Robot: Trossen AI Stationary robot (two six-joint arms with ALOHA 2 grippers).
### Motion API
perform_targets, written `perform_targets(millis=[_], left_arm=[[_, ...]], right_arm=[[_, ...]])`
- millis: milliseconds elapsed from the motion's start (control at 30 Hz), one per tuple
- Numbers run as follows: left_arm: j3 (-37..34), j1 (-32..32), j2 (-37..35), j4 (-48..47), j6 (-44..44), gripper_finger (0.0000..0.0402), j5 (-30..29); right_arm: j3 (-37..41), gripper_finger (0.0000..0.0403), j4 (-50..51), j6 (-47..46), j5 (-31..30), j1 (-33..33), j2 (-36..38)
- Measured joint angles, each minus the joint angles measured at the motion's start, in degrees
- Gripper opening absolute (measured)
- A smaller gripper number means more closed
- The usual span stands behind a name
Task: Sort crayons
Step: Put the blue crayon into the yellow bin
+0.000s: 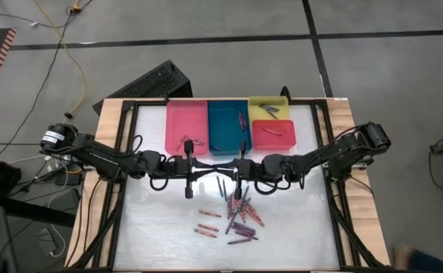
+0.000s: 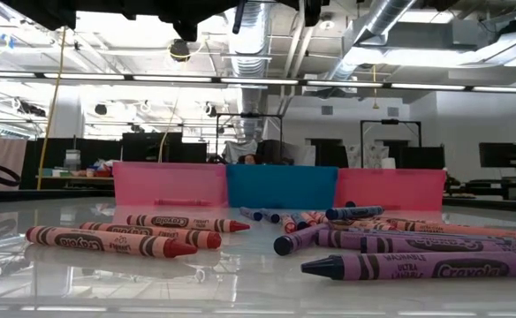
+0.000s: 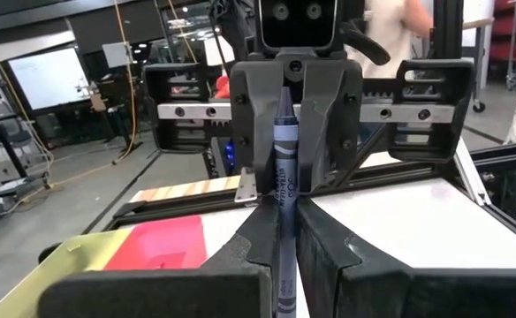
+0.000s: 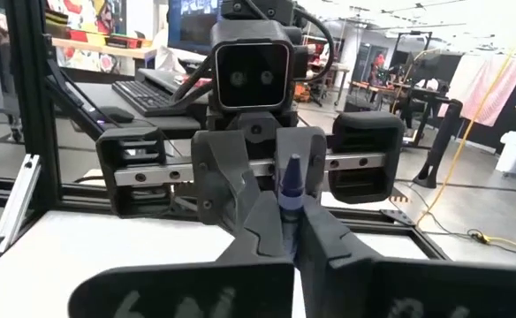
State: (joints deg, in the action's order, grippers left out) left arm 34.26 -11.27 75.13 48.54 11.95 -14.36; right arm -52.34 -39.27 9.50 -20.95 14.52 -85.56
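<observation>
Crayon [image 3: 284, 168], blue-grey, being pinched at both ends: left end effector [image 3: 280, 243] and right end effector [image 4: 291, 231] gripping it together, above bench [image 1: 297, 227], over loose crayons [image 1: 239, 216].

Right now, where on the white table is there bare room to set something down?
Bare white tabletop lies left of the scattered crayon pile, and again at its right. The middle is crowded by the crayons; the far edge by the pink plastic tray, teal tray, yellow tray and red tray.
</observation>
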Motion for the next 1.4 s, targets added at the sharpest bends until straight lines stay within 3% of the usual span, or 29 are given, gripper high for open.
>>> perform_targets(millis=[200, 500, 600, 800, 900, 1067, 1267, 1400], left_arm=[[0.00, 0.00, 0.00, -0.20, -0.50, 0.0022, -0.71], [0.00, 0.00, -0.02, -6.85, -3.12, 0.0087, -8.12], [0.00, 0.00, 0.00, -9.90, -5.29, 0.0113, -11.66], [0.00, 0.00, 0.00, -15.28, -11.40, 0.0143, -16.96], [0.00, 0.00, 0.00, -16.76, -13.30, 0.0146, -16.95], [0.00, 0.00, 0.00, -18.24, -16.51, 0.0146, -16.93], [0.00, 0.00, 0.00, -20.14, -18.85, 0.0146, -16.88], [0.00, 0.00, 0.00, -21.21, -20.08, 0.0146, -16.85]], right_arm=[[0.00, 0.0006, -0.14, -0.45, -0.54, 0.00, 0.00], [0.00, 0.0005, -0.06, -0.09, -9.99, 0.09, 0.60], [0.00, 0.0005, 0.95, 0.46, -15.30, -0.05, 1.65], [0.00, 0.0005, 10.90, 0.63, -34.30, -2.17, 5.43], [0.00, 0.0005, 17.79, -1.36, -37.39, -5.55, 7.64], [0.00, 0.0005, 30.30, -9.85, -31.86, -14.87, 10.28], [0.00, 0.0005, 44.59, -20.85, -15.23, -29.94, 11.40], [0.00, 0.0005, 49.57, -23.08, -5.73, -38.38, 10.14]])
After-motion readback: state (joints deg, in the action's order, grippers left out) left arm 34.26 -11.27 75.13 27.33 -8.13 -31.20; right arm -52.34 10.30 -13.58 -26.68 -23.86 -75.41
